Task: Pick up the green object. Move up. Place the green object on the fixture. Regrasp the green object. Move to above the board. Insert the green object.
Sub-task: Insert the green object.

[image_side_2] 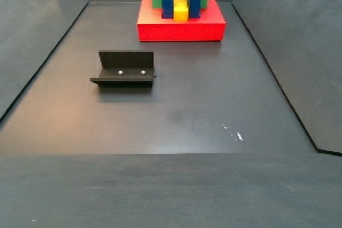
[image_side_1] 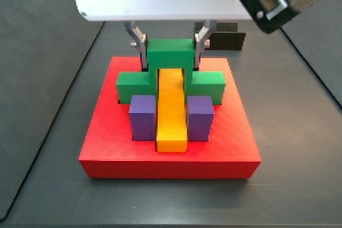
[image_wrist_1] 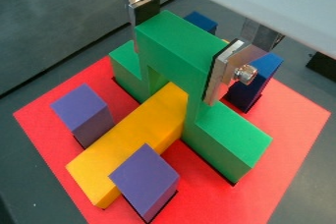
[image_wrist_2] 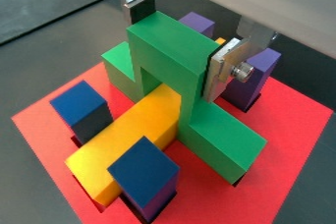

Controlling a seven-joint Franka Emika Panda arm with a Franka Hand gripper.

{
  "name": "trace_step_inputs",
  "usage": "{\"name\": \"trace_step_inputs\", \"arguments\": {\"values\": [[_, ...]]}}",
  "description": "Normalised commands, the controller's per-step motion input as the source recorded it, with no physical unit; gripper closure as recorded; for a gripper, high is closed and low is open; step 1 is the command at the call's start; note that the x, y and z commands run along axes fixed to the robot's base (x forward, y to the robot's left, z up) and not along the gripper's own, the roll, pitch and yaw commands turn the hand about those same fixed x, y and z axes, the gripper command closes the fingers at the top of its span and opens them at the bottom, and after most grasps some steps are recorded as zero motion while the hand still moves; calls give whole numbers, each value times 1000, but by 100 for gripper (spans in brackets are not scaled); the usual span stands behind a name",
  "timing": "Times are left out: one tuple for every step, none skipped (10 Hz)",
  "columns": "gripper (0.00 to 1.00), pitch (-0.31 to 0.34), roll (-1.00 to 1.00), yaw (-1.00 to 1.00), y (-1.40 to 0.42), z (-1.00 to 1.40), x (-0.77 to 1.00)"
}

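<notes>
The green object (image_wrist_1: 171, 46) (image_wrist_2: 164, 56) (image_side_1: 170, 56) sits on the red board (image_wrist_1: 302, 120) (image_side_1: 167, 162) (image_side_2: 181, 30). Its raised middle straddles the long yellow bar (image_wrist_1: 132, 144) (image_side_1: 171, 112) and its low wings lie on either side. My gripper (image_wrist_1: 180, 46) (image_wrist_2: 180, 42) (image_side_1: 170, 40) comes down from above and is shut on the raised middle cube. One silver finger (image_wrist_1: 227, 71) presses its side; the opposite finger (image_wrist_1: 136, 14) is at the far side. The fixture (image_side_2: 124, 69) stands bare on the dark floor, well away from the board.
Small blue and purple blocks (image_wrist_1: 85, 110) (image_wrist_1: 256, 76) (image_wrist_2: 144, 169) (image_side_1: 143, 112) stand on the board close around the yellow bar and the green wings. Grey walls (image_side_2: 54, 42) slope up round the dark floor.
</notes>
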Motion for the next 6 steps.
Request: {"name": "trace_step_inputs", "arguments": {"values": [[100,-9,-53,0,0,-226,26],[100,0,-26,0,0,-271,66],[100,-11,-33,0,0,-403,220],[100,-37,-27,0,0,-529,326],[100,-56,-31,0,0,-643,383],[100,-106,-14,0,0,-677,311]]}}
